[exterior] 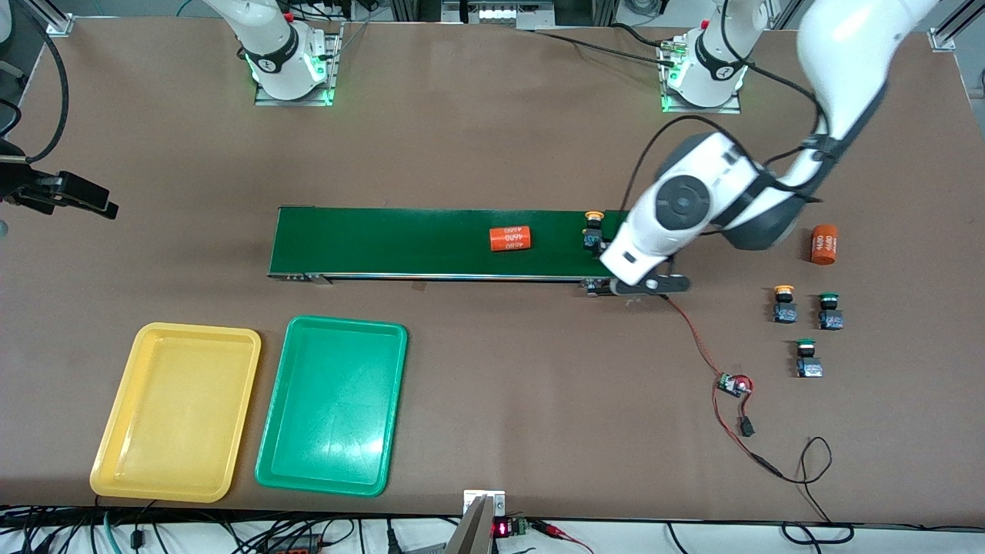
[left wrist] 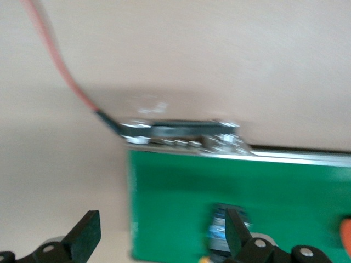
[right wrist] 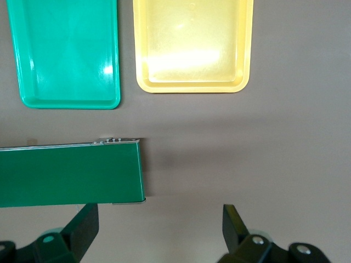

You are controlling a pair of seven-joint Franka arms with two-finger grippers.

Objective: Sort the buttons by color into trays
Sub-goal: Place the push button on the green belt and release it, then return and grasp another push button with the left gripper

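**Small, top-heavy buttons: grip the body, not the cap**

On the brown counter (exterior: 492,138), the yellow tray (exterior: 115,462) and green tray (exterior: 269,462) lie empty, nearer the front camera than the conveyor belt (exterior: 385,242). The left hand (left wrist: 159,241) hangs open over the belt's left-arm end, one finger beside a yellow button (exterior: 593,228) standing there. The right hand (right wrist: 159,230), also open, waits beyond the belt's other end. Three more buttons (exterior: 806,331) stand off the belt. They look light, rigid and tippy; the squarer black body likely offers the surest hold.
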